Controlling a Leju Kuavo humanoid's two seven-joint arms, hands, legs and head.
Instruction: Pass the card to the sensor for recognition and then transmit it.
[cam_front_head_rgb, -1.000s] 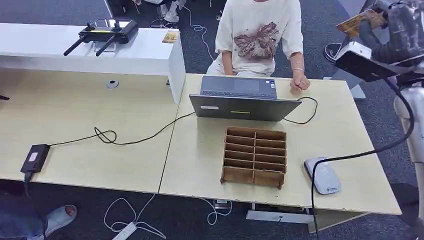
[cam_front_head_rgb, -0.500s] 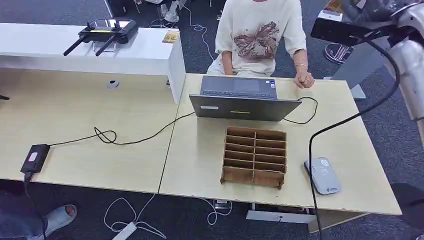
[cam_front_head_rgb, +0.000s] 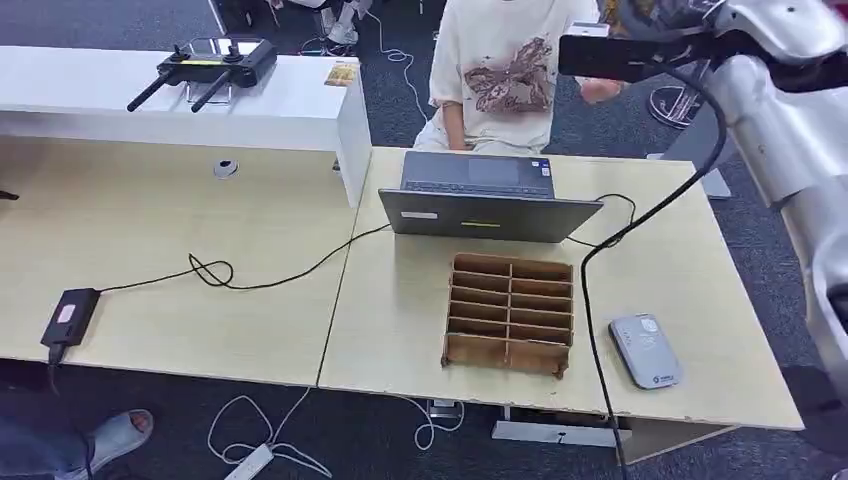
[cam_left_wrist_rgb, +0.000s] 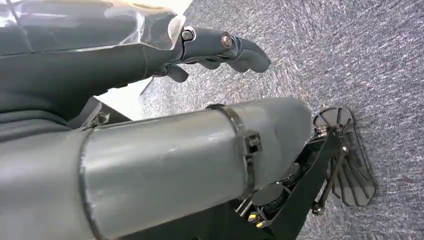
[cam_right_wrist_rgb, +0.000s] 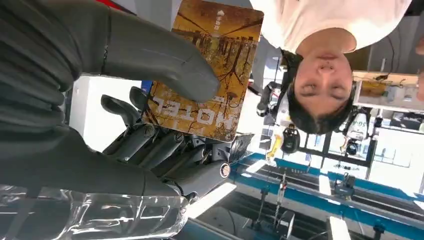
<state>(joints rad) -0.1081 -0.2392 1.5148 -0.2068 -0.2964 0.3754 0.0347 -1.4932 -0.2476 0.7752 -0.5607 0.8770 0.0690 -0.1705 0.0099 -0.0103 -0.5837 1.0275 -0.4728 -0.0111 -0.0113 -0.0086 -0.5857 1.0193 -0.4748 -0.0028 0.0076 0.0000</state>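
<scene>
Above the pale desk where the grey card reader is lying, the right hand is gripping the hotel card high toward the seated person, while the left hand is hanging loosely curled around nothing, so handover seems underway.

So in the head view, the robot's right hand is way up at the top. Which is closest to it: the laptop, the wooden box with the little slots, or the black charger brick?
1. The laptop, at the table's far edge, sits nearest the right hand, which holds the card.
2. The wooden slotted box, in front of the laptop.
3. The black charger brick, far over on the left.
</scene>
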